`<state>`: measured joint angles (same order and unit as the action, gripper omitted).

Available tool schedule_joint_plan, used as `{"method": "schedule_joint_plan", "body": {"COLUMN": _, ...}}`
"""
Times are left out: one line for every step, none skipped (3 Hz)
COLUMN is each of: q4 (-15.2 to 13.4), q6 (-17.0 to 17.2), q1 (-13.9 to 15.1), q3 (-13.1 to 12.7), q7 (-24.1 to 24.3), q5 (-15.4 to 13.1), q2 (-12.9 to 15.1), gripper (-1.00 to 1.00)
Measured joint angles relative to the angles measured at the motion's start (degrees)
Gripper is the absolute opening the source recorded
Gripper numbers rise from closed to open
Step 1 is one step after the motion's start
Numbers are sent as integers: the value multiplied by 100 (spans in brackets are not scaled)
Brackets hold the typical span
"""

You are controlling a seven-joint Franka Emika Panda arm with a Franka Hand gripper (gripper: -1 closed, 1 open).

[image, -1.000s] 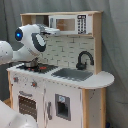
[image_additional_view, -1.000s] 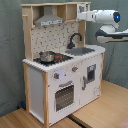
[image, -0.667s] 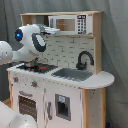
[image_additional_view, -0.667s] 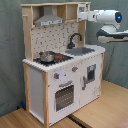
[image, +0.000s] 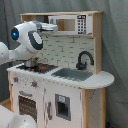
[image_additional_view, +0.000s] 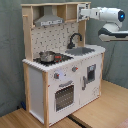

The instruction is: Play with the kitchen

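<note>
Little has shifted over the last second: the arm [image_additional_view: 111, 20] holds the same high reach, with at most a slight creep up and away from the kitchen [image: 60, 75].

That toy kitchen fills the middle of both exterior views, hood at the top, pot [image_additional_view: 47, 56] on the stove, sink [image_additional_view: 82, 50] and black faucet [image_additional_view: 75, 39] beside it.

The gripper [image_additional_view: 83, 13] sits in the upper right of the second exterior view, level with the microwave cabinet [image: 70, 24] at the kitchen's top shelf. The forearm lies roughly horizontal, wrist pointing in toward the cabinet's end.

How wide the pincer stands, and whether it has hold of anything, I cannot tell.

Judging from this, the step is to work the upper cabinet. It calls for backing away and up, keeping the wrist clear of the side post, since a hard push that high could rock the kitchen.
</note>
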<state>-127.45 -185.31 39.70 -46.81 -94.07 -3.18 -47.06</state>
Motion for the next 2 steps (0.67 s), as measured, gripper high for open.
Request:
{"method": "schedule_joint_plan", "body": {"q4": -11, "q6": 12, "q1": -198, "q3": 372, "q7": 25, "q5": 3, "q2": -434, "gripper": 100}}
{"method": "schedule_joint_plan", "body": {"q4": -64, "q6": 12, "q1": -262, "q3": 672, "q7": 245, "q5": 5, "q2": -953, "gripper": 100}}
